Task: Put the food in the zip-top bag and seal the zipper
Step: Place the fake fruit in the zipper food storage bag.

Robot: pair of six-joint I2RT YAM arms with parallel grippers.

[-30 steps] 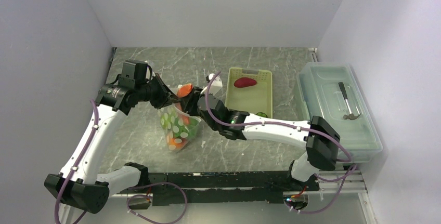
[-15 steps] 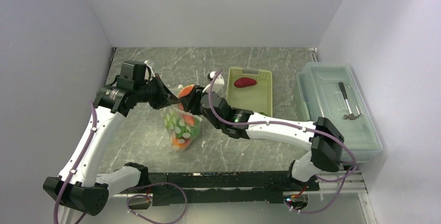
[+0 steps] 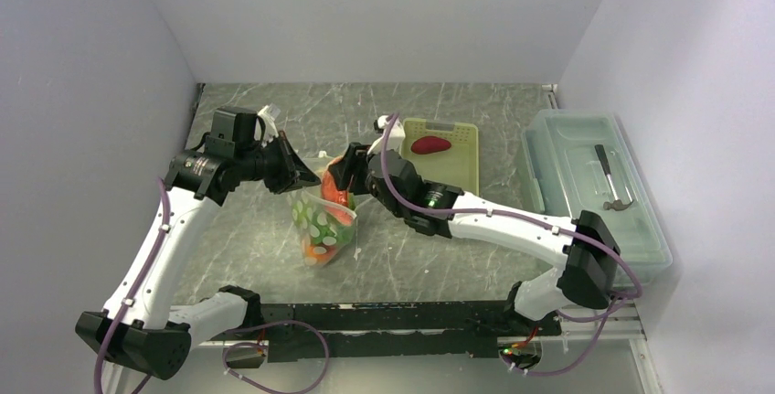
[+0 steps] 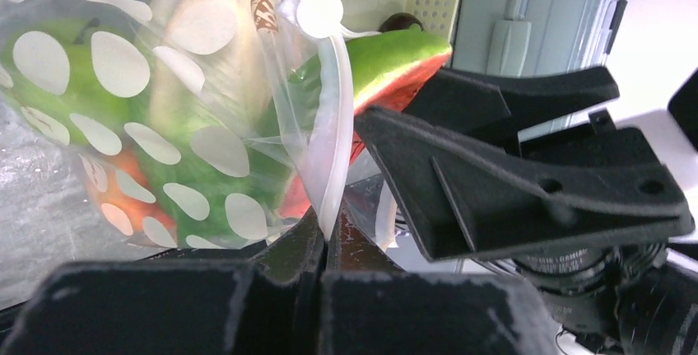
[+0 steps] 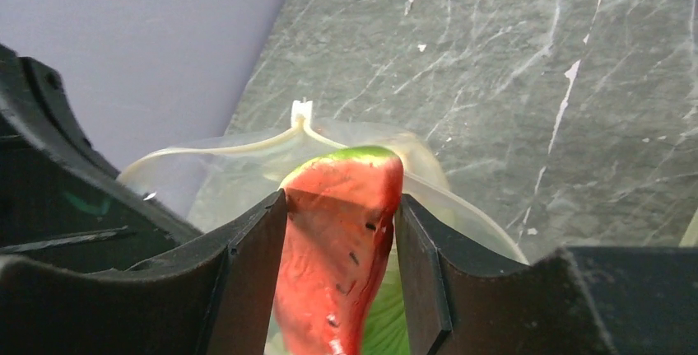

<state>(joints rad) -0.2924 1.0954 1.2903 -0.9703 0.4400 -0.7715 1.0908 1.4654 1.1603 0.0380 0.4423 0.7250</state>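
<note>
Some of watermelon slice (image 5: 337,248) off-frame

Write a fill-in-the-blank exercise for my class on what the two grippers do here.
1. The right gripper is part open around a red slice with a ____ rind.
2. The left gripper pinches the zipper of the ____-dotted bag.
3. The basket holds a ____ piece.
Missing: green; white; red.
</note>
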